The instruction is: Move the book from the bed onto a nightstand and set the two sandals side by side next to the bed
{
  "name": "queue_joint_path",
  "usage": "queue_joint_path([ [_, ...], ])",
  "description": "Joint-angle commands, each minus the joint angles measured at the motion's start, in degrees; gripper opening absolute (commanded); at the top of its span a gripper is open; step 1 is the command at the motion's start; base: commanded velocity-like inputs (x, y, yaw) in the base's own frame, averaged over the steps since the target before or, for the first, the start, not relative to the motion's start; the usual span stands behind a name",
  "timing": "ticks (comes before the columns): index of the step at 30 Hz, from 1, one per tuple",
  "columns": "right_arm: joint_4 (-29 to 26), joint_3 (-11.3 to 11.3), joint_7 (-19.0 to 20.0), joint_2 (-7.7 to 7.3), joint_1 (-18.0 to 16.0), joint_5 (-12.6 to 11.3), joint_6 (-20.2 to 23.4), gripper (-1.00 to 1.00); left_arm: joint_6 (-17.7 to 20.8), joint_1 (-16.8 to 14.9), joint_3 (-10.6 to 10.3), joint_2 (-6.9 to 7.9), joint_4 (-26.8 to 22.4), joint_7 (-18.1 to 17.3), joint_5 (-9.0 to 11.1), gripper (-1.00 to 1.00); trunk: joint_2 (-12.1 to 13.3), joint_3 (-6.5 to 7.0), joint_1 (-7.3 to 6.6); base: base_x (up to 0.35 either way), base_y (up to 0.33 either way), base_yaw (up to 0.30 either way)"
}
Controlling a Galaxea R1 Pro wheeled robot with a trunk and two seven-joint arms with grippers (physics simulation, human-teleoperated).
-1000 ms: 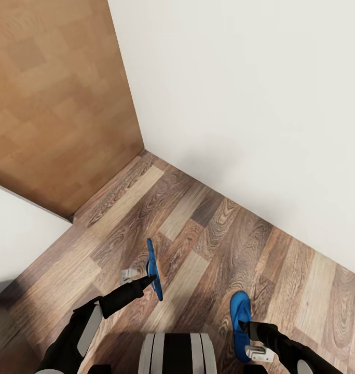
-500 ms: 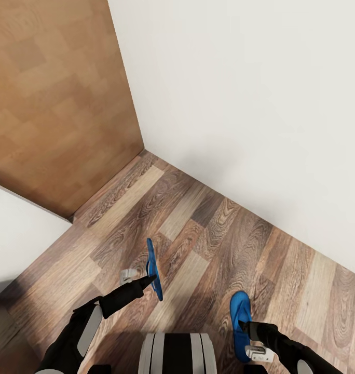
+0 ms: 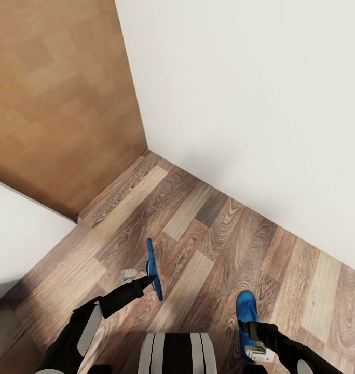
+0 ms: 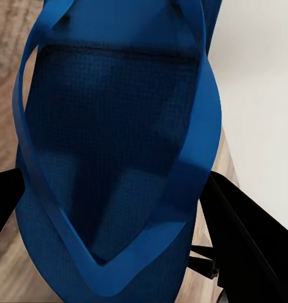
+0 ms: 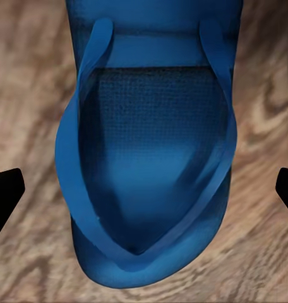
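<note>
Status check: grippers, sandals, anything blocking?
Left gripper shut on one sandal, held edge-up. Right gripper open around the other sandal. Bare wood floor, white wall ahead.

1. A wood-plank floor (image 3: 208,234) in mixed brown and pale boards fills the lower part of the head view.
2. It meets a white wall (image 3: 260,104) along a slanting line, and a light brown wooden panel (image 3: 58,98) stands at the corner.
3. Whether the blue sandal (image 3: 246,317) near the right lies on the boards cannot be told.
</note>
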Motion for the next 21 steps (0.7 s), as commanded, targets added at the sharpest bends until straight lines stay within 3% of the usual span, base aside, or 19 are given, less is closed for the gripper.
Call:
queue_joint_path([
  [1,-0.06,0.11,-0.23,-0.05,-0.02,0.61,-0.1,1.0,0.53,-0.02,0.17,-0.05,0.01,-0.21,0.25,-1.0,-0.01,-0.03,-0.01,0.0,0.028,0.0],
  [18,-0.06,0.2,-0.2,-0.05,-0.02,0.61,-0.1,1.0,0.6,-0.02,0.17,-0.05,0.01,-0.22,0.25,-1.0,-0.01,-0.03,-0.01,0.0,0.003,0.0],
  [21,-0.06,0.2,-0.18,-0.05,-0.02,0.61,-0.1,1.0,0.61,-0.04,0.15,-0.05,0.01,-0.25,0.24,-1.0,-0.05,-0.7,0.07,0.0,0.0,0.0],
])
